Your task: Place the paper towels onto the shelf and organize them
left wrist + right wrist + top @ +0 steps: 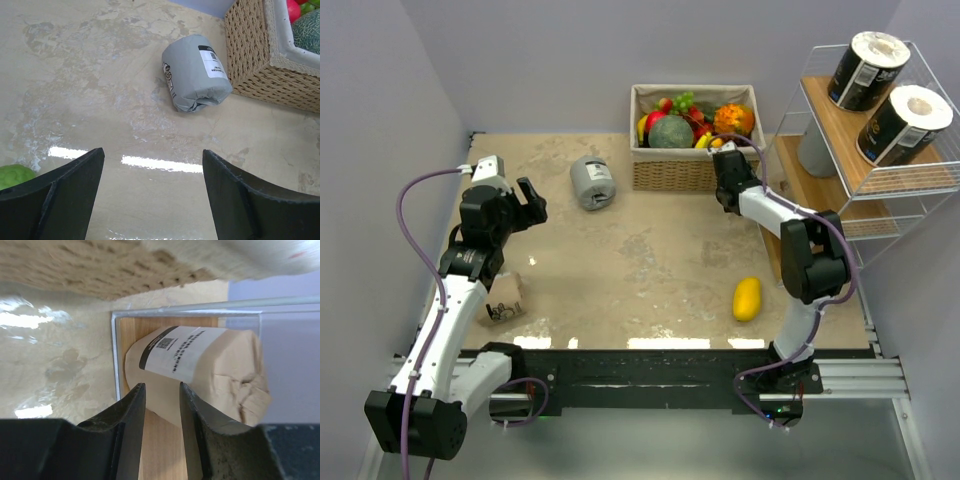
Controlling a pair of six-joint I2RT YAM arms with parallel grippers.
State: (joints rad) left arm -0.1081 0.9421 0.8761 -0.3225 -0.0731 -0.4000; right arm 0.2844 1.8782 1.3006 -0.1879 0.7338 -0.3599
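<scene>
Two black paper towels (868, 70) (903, 124) stand on the top board of the shelf (910, 180), and a grey roll (814, 150) sits on the board below. A tan roll (200, 372) lies on a wood board (162, 450) inside the wire frame (114, 355). Just short of it, my right gripper (162, 386) (723, 158) has its jaws a narrow gap apart with nothing between them. Another grey roll (592, 182) (195, 75) lies on the table ahead of my left gripper (152, 160) (530, 200), which is open and empty. A tan roll (505, 300) lies beside the left arm.
A wicker fruit basket (688, 172) (265, 65) stands at the back between the grey roll and the shelf, close to the right gripper. A yellow mango (747, 298) lies at the front right. Something green and round (15, 176) shows at the left wrist view's lower left edge.
</scene>
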